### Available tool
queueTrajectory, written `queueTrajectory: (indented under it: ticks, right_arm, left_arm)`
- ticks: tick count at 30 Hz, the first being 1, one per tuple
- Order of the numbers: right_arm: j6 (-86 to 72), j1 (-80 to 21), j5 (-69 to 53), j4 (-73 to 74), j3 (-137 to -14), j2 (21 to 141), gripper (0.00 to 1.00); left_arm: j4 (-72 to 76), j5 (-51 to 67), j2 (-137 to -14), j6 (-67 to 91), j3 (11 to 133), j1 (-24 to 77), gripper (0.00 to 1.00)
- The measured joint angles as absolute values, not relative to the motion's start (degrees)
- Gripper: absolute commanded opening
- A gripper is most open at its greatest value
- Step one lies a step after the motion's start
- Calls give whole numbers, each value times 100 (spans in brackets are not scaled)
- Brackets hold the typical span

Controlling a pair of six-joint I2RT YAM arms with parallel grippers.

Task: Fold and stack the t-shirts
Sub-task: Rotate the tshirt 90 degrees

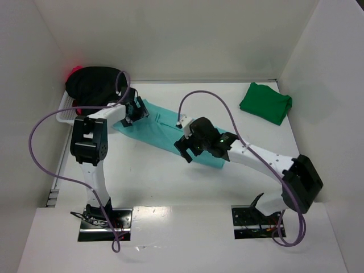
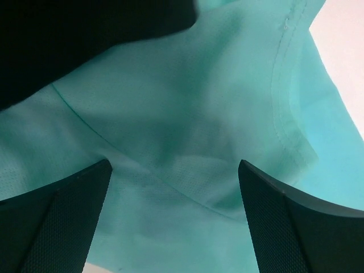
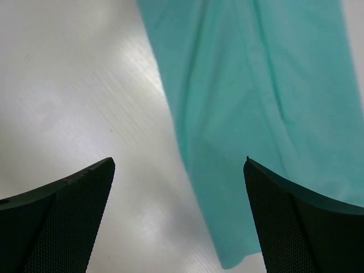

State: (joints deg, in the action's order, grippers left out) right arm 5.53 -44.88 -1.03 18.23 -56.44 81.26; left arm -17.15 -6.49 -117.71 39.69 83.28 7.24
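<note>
The light teal t-shirt [image 1: 165, 133] is lying as a long, narrow band across the middle of the table, running from far left to near right. The left arm's fingers [image 2: 57, 222] are standing wide apart low over its far-left end, with nothing gripped. The right arm's fingers [image 3: 296, 222] are gaping just as wide across its long edge, half above bare table. If they close there, the right pair is risking a pinch of one layer only, or none, so the band could be sliding open instead of folding. The left pair is working close to the black t-shirt [image 1: 94, 85], heaped with a red-pink one [image 1: 74, 72] in the far-left corner, and could be snagging it. The dark green t-shirt [image 1: 265, 102] is sitting folded at the far right, well apart. The table [image 1: 170, 187] is looking white, smooth and glossy, so cloth is probably slipping easily. Plain white walls [image 1: 170, 40] are closing it in on three sides.
</note>
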Motion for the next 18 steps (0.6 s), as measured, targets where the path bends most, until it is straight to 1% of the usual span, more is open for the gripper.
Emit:
queueTrajectory:
  ticks: [4,8,13,18]
  right_arm:
    - [479,-3903,141,1690,-5479,7911,100]
    - [516,-3406,392,1724,-5487,8545,100]
    - [608,-3398,432,1858,-5500,9359,100]
    - [681,-3398,478,1888,-5515,9480,100]
  left_arm:
    - [-1716,-781,-12028,3944,8698,894,100]
    - [-1784,-800,-12350,3913,9176,1145,100]
    - [-1922,-679,-12819,3764,9924,1500,100]
    - [-2148,-405,-13206,3652,10611,1670,100]
